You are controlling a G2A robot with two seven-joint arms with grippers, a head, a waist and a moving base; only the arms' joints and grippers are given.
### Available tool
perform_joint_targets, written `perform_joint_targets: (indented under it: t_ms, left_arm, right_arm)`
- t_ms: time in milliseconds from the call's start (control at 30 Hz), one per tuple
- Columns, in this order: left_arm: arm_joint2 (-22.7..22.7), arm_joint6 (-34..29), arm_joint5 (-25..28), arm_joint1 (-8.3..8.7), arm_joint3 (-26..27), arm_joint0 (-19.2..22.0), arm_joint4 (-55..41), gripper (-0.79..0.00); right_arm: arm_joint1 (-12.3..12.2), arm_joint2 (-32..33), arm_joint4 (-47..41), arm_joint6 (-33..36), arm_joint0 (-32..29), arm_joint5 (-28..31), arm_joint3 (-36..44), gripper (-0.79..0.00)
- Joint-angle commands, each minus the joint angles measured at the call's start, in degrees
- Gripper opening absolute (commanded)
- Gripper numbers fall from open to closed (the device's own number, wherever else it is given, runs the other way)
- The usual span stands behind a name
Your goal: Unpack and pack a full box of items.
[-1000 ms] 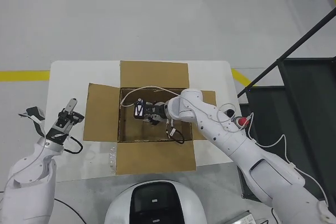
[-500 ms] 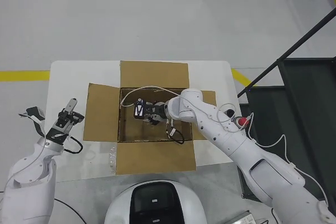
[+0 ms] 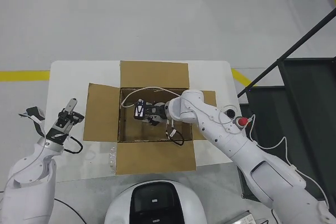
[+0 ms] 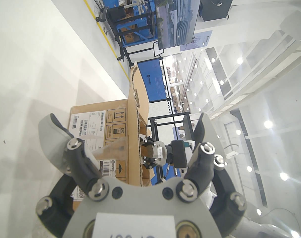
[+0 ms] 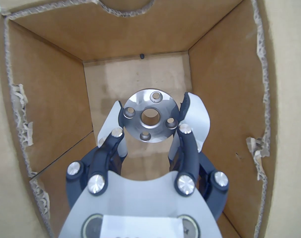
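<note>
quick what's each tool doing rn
left tool: open, holding nothing
right tool: shut on the metal disc, inside the cardboard box

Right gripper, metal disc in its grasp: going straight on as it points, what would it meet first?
Probably the box floor. The right gripper, shut on the metal disc, points down into the cardboard box, and nothing lies between disc and floor in the right wrist view; how far is unclear.

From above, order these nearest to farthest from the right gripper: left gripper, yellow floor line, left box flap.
1. Left box flap, next to the opening.
2. Left gripper, beyond that flap.
3. Yellow floor line, off the table.
</note>
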State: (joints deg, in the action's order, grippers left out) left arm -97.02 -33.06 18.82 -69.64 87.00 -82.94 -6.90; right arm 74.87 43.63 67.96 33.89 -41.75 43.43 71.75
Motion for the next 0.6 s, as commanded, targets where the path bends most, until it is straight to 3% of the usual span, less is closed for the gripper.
perform_joint_targets:
  t_ms: [0, 300, 567]
  left_arm:
    - [0.0, 0.0, 0.0, 0.0, 0.0, 0.0, 0.0, 0.0]
    - [0.0, 0.0, 0.0, 0.0, 0.0, 0.0, 0.0, 0.0]
    - [0.0, 0.0, 0.0, 0.0, 0.0, 0.0, 0.0, 0.0]
  right_arm:
    - [-1.4, 3.6, -0.3, -0.8, -2.2, 2.1, 2.3, -0.785]
    - [-8.3, 23.8, -0.9, 1.1, -21.7, 8.4, 25.5, -0.785]
    - [-11.2, 37.1, -2.0, -0.6, -36.6, 8.8, 37.0, -0.785]
